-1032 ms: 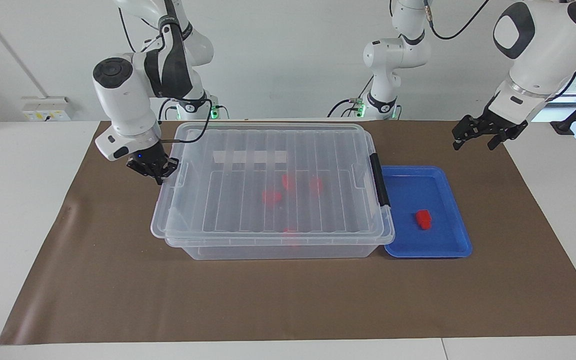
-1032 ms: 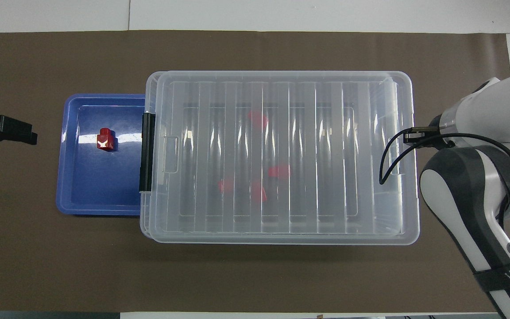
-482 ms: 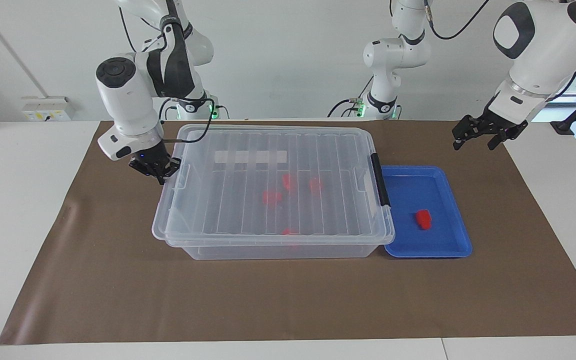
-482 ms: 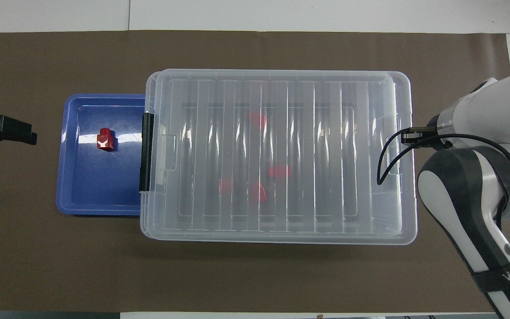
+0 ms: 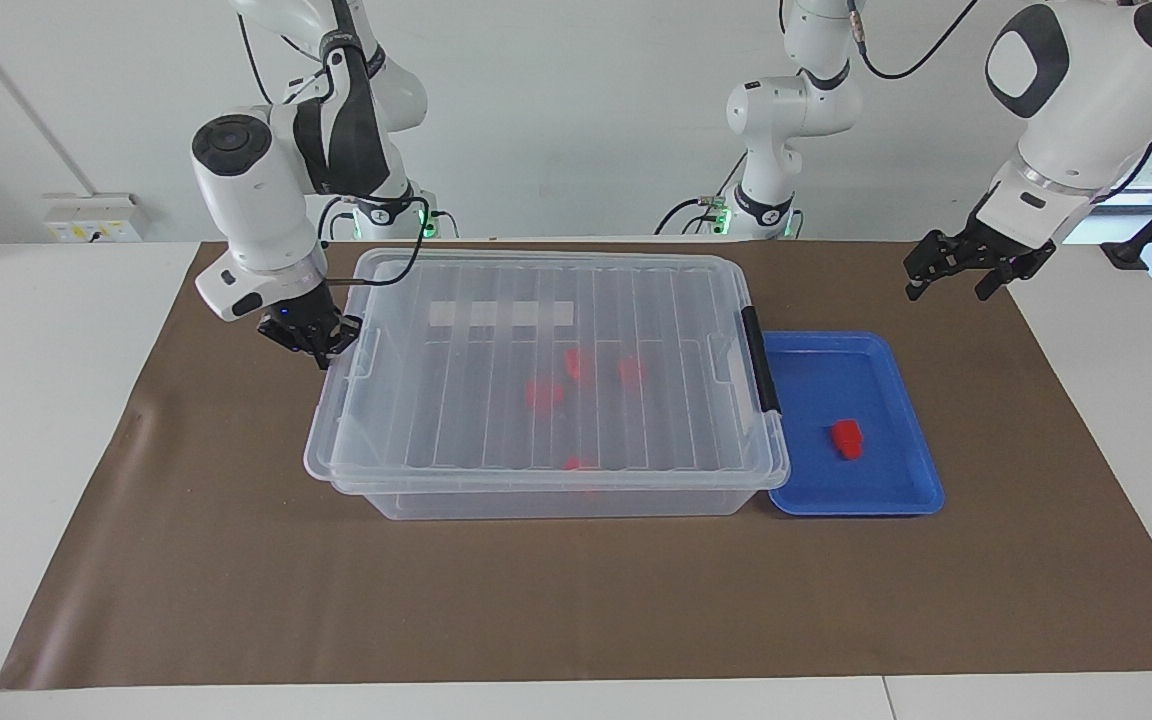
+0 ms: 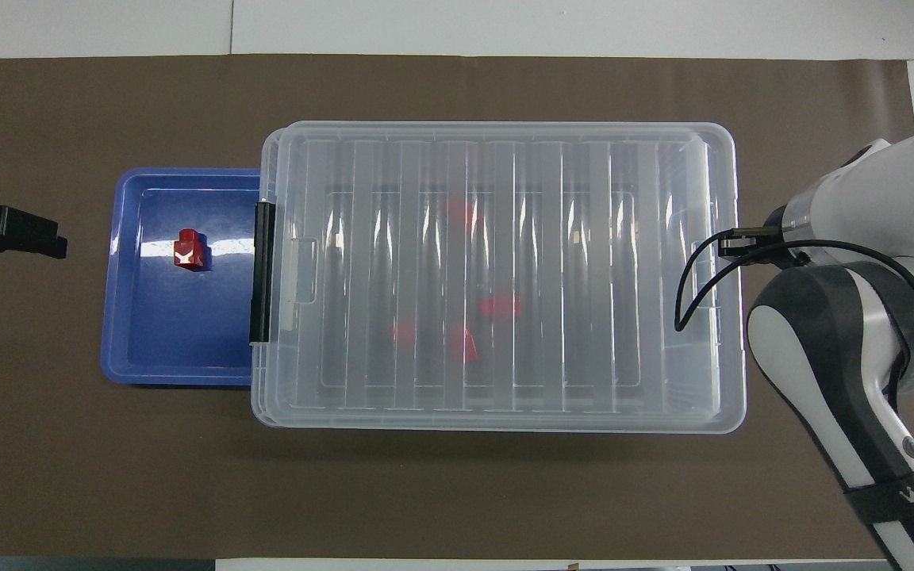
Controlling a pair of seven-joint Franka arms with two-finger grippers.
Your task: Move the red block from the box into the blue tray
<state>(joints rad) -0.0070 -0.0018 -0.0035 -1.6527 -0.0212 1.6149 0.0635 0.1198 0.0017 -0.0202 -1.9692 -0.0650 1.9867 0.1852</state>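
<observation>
the lid (image 5: 546,360) has shifted a little on the box (image 5: 551,495) since a second ago, with the right gripper (image 5: 308,336) at its edge, fingers unreadable. one red block (image 5: 846,438) lies in the tray (image 5: 896,500); the left gripper (image 5: 966,262) waits open nearby. task looks nearly done.

Opposed high views, shared box (image 5: 546,375) (image 6: 497,274)

You've got a clear, glossy plastic box (image 6: 497,277) with a ribbed see-through lid (image 5: 546,360) and a matt black latch clip (image 6: 262,271). The blue tray (image 6: 155,349) is shiny plastic too, throwing glare around the glossy red block (image 6: 189,249). The worktop's brown cover (image 5: 576,600) looks like matt paper, slightly creased. Arm shells are smooth white plastic.
</observation>
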